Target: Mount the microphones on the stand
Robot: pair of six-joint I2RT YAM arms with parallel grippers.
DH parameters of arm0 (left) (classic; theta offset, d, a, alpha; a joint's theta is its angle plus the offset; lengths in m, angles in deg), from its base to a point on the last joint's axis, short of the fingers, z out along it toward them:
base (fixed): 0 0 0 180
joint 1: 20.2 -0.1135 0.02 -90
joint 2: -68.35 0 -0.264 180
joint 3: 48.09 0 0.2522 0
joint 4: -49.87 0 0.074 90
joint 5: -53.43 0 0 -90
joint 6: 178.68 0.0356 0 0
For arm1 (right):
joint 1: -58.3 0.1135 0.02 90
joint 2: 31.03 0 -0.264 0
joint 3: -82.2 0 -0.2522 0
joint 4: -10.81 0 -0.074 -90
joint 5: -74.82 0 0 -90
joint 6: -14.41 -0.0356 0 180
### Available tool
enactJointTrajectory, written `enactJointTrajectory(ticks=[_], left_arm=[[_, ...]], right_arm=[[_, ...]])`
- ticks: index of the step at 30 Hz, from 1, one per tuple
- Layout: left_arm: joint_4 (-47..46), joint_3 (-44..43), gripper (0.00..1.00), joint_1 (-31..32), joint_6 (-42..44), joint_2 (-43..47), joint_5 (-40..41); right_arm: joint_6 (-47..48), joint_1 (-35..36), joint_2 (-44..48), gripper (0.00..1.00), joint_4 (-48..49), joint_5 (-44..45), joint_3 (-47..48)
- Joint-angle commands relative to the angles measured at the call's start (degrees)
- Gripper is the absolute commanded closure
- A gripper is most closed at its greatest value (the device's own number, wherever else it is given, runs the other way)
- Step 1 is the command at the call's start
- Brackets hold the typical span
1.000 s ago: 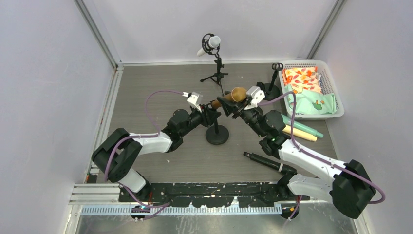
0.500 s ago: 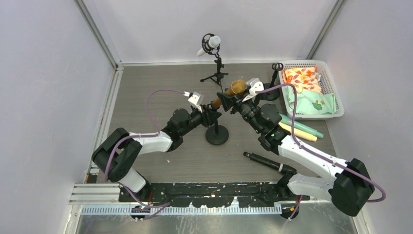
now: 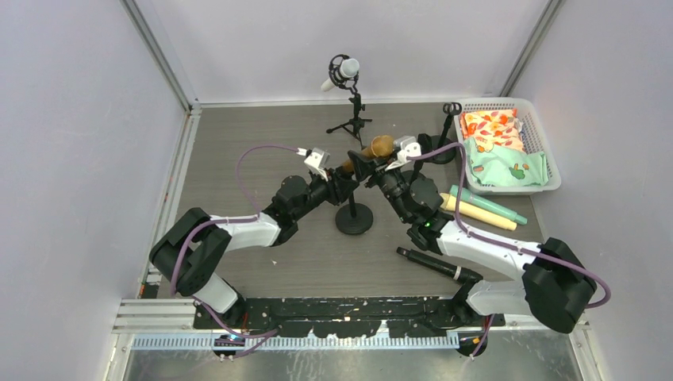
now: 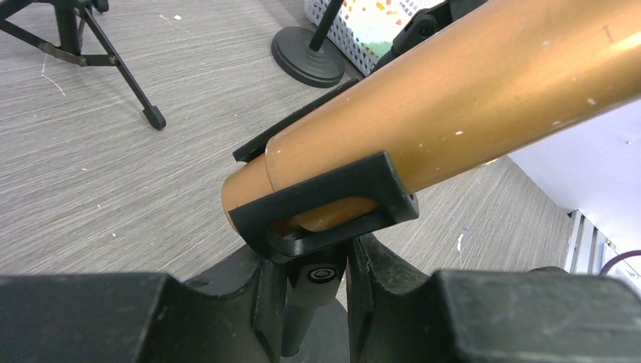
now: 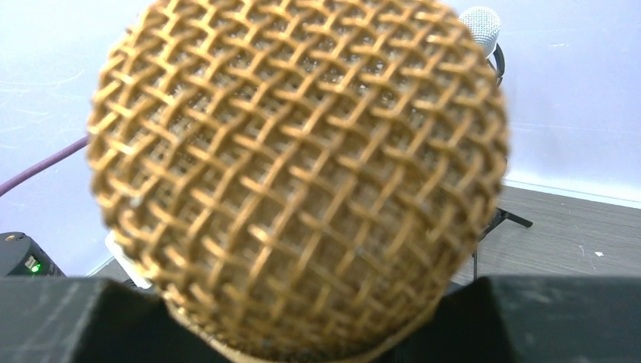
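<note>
Two grips | left jaws closed on stand (image 3: 353, 220) neck | right jaws closed on gold microphone (image 3: 376, 148), tail edge inside clip (image 4: 325, 198)

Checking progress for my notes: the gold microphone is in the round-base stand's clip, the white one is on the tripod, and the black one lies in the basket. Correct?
Not quite. The black microphone is not in the basket; it lies on the table at the front right, as the top view shows. The gold microphone in the clip and the white microphone on the tripod are right.

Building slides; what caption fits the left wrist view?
The gold microphone rests in the black clip while the left gripper grips the stand post.
</note>
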Motion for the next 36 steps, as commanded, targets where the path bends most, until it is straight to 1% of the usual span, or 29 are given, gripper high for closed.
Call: enactJointTrajectory(ticks=[1,9,19,28,31,32,34,35,36], left_arm=[[-4.3,-2.7,1.00,0.8,1.0,1.2,-1.8],[-3.9,-3.0,1.00,0.8,-0.4,1.4,0.2],[-2.4,-3.6,1.00,0.8,1.7,2.6,-0.7],[-1.6,-3.4,1.00,0.8,1.7,3.9,0.0],[-1.3,-3.4,1.00,0.8,1.6,3.9,0.5],[-1.0,-3.3,1.00,0.8,1.6,3.9,0.8],[-0.6,-3.2,1.00,0.8,1.8,3.9,1.6],[-0.2,-3.1,1.00,0.8,2.0,3.9,2.0],[0.2,-3.1,1.00,0.8,2.3,3.8,2.3]], right_arm=[[2.3,2.2,-7.6,0.99,-19.7,0.0,-6.1],[3.5,4.6,-12.0,0.99,-17.2,1.5,-7.3],[2.8,4.7,-17.8,0.99,-19.1,0.2,-5.4],[1.0,4.7,-24.4,0.99,-14.0,-1.1,-6.1],[0.2,4.7,-23.3,0.99,-12.2,-1.8,-6.7],[-0.1,4.7,-22.2,0.95,-11.9,-1.8,-6.9],[-0.4,4.7,-18.5,0.74,-12.0,-2.0,-7.3],[-0.4,4.7,-16.2,0.66,-12.2,-1.9,-7.3],[-0.4,4.7,-12.7,0.61,-12.6,-1.8,-7.4]])
